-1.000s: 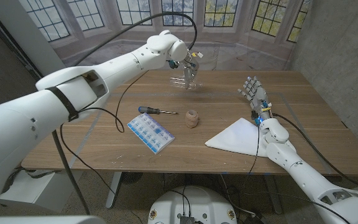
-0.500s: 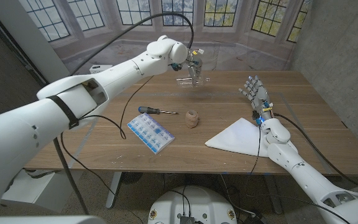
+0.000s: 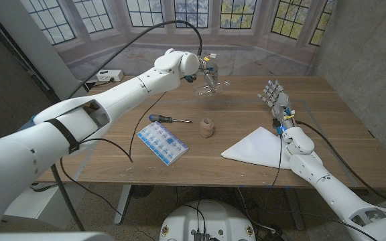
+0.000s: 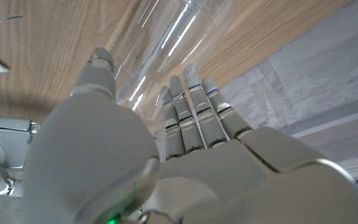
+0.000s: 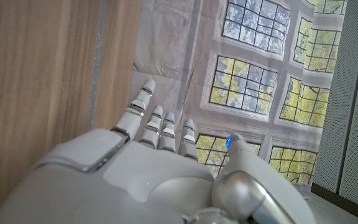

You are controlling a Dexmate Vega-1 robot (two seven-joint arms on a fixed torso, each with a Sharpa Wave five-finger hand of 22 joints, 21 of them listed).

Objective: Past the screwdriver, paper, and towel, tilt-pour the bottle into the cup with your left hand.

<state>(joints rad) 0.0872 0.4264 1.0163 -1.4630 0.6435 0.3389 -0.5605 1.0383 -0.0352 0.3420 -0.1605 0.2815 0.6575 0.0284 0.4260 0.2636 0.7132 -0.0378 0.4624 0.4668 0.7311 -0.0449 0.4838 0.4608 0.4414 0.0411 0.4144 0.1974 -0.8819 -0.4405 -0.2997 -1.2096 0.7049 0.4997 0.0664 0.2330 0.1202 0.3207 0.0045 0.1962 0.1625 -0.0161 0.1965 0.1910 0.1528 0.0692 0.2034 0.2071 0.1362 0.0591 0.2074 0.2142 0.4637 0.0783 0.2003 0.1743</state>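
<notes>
My left hand [image 3: 201,67] grips a clear plastic bottle [image 3: 208,83] and holds it tilted in the air over the far middle of the table. In the left wrist view the fingers [image 4: 191,112] wrap the clear bottle [image 4: 166,37] above the wood. A small tan cup [image 3: 208,127] stands on the table, nearer to me than the bottle. Left of the cup lies a blue-handled screwdriver [image 3: 169,119]. A blue-and-white printed sheet [image 3: 161,142] lies in front of it. My right hand [image 3: 274,98] stands upright and open at the right, holding nothing; its palm side shows in the right wrist view.
A white folded towel [image 3: 253,147] lies at the front right, beside my right forearm. A window-print backdrop [image 3: 179,20] hangs behind the table's far edge [image 3: 260,76]. A grey wall closes the right side.
My left hand has moved the bottle a little through the air and turned it. The right hand has stayed still.
</notes>
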